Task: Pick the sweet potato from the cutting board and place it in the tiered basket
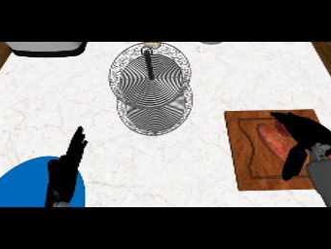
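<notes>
Marble counter (39, 102) fills our head view. At about four o'clock we find the wooden cutting board (244, 146), and on it the reddish sweet potato (271, 139), lying lengthwise along the board's middle. Our right hand (306, 130) hangs over the board's right side, its fingers curved above and beside the potato, thumb pointing down toward six o'clock; we cannot tell whether they touch it. At twelve o'clock stands the wire tiered basket (153, 87), two round tiers around a dark central post, well apart from the board. At seven o'clock our left hand (66, 168) rests with straight fingers pointing up, over a blue plate (14, 187).
</notes>
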Controlling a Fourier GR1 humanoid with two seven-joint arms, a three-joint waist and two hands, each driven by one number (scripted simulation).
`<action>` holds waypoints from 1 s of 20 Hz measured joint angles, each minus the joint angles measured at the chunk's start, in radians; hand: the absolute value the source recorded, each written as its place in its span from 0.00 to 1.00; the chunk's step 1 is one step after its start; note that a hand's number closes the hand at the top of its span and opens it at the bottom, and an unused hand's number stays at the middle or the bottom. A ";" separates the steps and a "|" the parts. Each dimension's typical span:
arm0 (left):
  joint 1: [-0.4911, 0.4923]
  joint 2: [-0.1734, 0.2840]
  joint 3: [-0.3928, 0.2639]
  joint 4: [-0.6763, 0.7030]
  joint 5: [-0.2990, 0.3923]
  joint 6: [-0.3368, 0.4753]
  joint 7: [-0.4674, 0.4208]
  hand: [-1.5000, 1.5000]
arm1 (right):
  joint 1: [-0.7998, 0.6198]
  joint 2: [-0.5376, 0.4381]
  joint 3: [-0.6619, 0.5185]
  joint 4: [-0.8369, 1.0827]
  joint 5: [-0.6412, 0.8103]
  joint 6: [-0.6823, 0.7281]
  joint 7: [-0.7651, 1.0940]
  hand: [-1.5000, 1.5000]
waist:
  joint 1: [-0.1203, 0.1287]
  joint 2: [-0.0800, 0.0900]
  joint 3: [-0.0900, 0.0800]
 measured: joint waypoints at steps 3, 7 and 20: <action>-0.003 -0.001 0.007 -0.003 -0.004 -0.006 0.009 0.50 | -0.021 0.009 -0.014 0.051 0.021 -0.007 -0.027 0.00 | 0.001 -0.001 -0.001; -0.006 -0.009 0.013 -0.005 -0.017 -0.007 0.014 0.50 | -0.004 0.015 -0.026 0.049 0.049 -0.025 -0.056 1.00 | 0.001 -0.006 -0.007; -0.003 -0.024 0.017 -0.006 -0.030 -0.014 0.016 0.50 | -0.028 0.026 0.058 0.112 0.185 -0.198 -0.275 1.00 | 0.005 -0.011 -0.014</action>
